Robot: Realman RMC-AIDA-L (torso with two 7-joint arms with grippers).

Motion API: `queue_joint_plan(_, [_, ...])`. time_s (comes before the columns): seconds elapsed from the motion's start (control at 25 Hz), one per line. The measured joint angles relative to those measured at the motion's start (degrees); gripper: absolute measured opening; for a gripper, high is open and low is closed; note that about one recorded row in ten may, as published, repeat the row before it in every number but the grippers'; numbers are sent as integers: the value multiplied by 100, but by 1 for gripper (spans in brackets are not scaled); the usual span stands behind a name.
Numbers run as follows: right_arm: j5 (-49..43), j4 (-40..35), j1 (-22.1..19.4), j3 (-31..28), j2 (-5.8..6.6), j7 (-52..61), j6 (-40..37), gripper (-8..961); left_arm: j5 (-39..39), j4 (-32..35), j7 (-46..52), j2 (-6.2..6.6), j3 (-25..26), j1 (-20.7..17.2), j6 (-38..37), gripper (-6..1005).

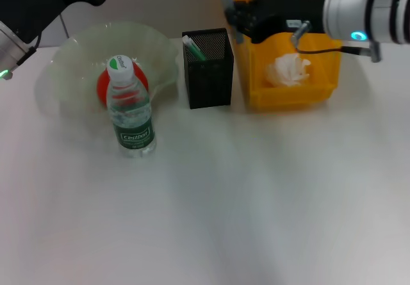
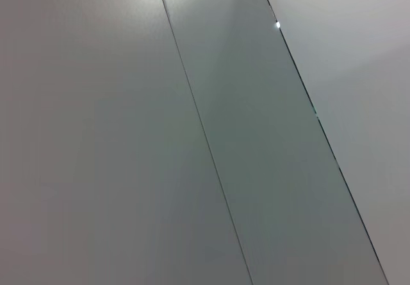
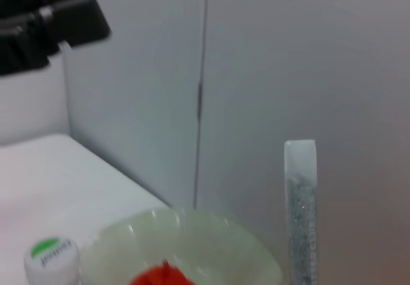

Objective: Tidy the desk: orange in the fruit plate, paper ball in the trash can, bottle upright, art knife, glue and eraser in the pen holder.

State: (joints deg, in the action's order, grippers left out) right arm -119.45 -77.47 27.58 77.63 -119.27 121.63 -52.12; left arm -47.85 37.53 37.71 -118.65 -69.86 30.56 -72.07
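Pen holder (image 1: pixel 207 68) stands on the counter (image 1: pixel 256 202) between fruit plate (image 1: pixel 77 48) and yellow trash can (image 1: pixel 320 89). Right hand (image 1: pixel 238 17) hovers just behind and above it, pinching an upright grey-white stick (image 3: pixel 300 211); left hand at the far left corner.

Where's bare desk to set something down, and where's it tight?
Free: the whole near half of the desk, in front of the bottle, pen holder and yellow bin; also the strip right of the bin. Crowded: the far row, where plate, bottle, holder and bin sit close together, with the right claw hovering above the holder-bin gap.
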Motion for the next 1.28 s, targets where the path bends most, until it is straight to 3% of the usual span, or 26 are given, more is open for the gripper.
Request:
queue_joint_plan(0.32, [1773, 1195, 324, -85, 7, -1675, 456, 126, -5, -18, 0, 5, -2, -17, 10, 704])
queue_joint_plan(0.84, [2195, 2256, 436, -892, 19, -2409, 443, 125, -4, -42, -191, 0, -2, -39, 9, 704])
queue_joint_plan(1.28, [3754, 3723, 1056, -902, 17, -4594, 481, 124, -4, -97, -248, -9, -10, 16, 29, 704])
